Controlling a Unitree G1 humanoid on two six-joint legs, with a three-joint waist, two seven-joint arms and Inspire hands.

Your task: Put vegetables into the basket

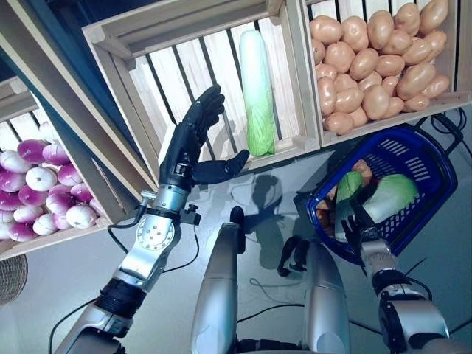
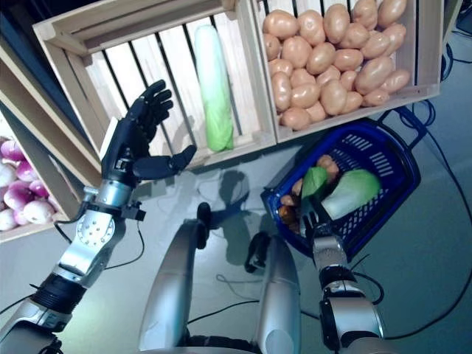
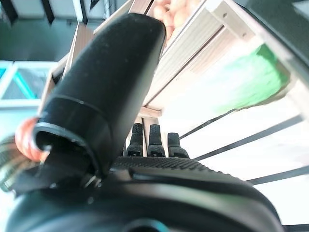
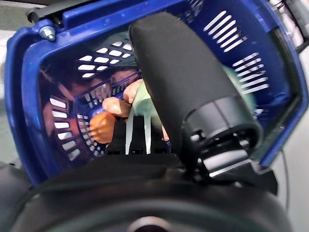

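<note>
My left hand [image 1: 184, 147] is open, fingers straight up and thumb out, in front of a wooden crate [image 1: 110, 37]. It is just left of a long white-and-green cabbage [image 1: 257, 88] that leans in the crate, and does not touch it. The cabbage also shows past the thumb [image 3: 111, 77] in the left wrist view [image 3: 241, 82]. The blue basket [image 1: 442, 162] stands on the floor at the right. It holds two green-and-white cabbages [image 1: 391, 195] and brown and orange round vegetables [image 4: 101, 126]. My right hand [image 1: 359, 225] is open at the basket's near rim, fingers pointing inside.
A second wooden crate [image 1: 461, 92] stands right of the first, directly above the basket. A crate of purple-and-white onions stands at the left. Grey floor [image 1: 273, 184] lies between the stand and the basket.
</note>
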